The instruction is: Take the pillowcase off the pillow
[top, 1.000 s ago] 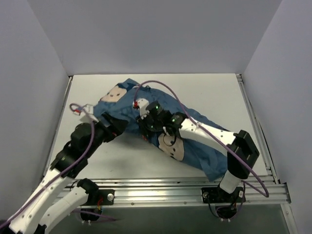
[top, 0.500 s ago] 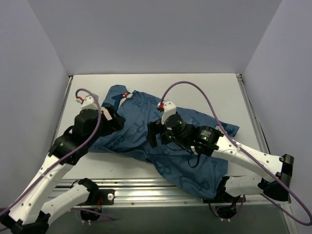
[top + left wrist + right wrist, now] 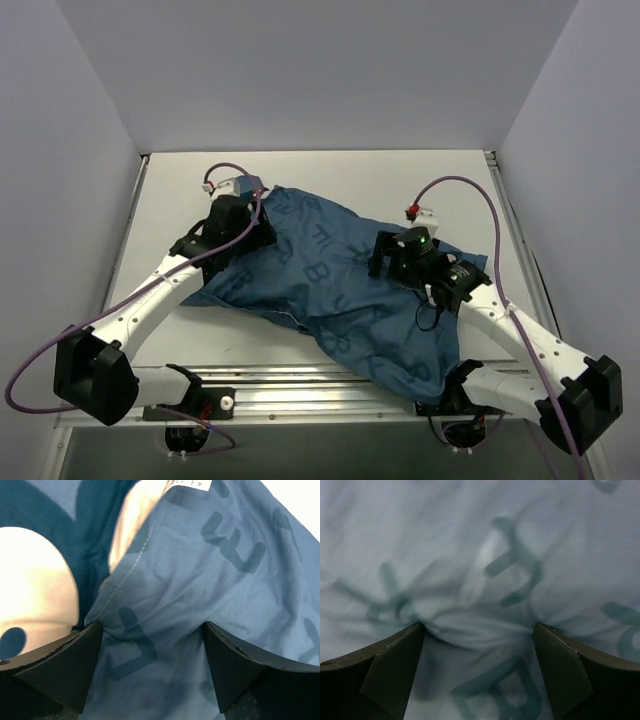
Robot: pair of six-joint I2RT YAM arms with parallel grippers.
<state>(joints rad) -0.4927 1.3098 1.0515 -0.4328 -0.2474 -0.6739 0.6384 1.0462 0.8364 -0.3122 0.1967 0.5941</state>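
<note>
The dark blue lettered pillowcase (image 3: 320, 270) lies spread and plump across the middle of the table, and it fills both wrist views (image 3: 210, 580) (image 3: 470, 540). My left gripper (image 3: 250, 225) is at its far left corner. Its jaws stand wide, and the tips (image 3: 152, 625) press into the cloth beside a cream mouse face (image 3: 35, 590) and a stitched hem. My right gripper (image 3: 383, 258) is on the cover's right part, also open. A ridge of fabric is bunched between its tips (image 3: 477, 625). I see no plain white pillow; a pale strip by the hem cannot be identified.
The white table (image 3: 400, 180) is boxed in by pale walls at the back and both sides. An aluminium rail (image 3: 330, 385) runs along the near edge, with the arm bases on it. Purple cables loop above each wrist.
The right gripper has opened and moved right across the cover. The left gripper has travelled to the far left corner. The pillowcase now lies flatter, and the mouse faces no longer show from above.
</note>
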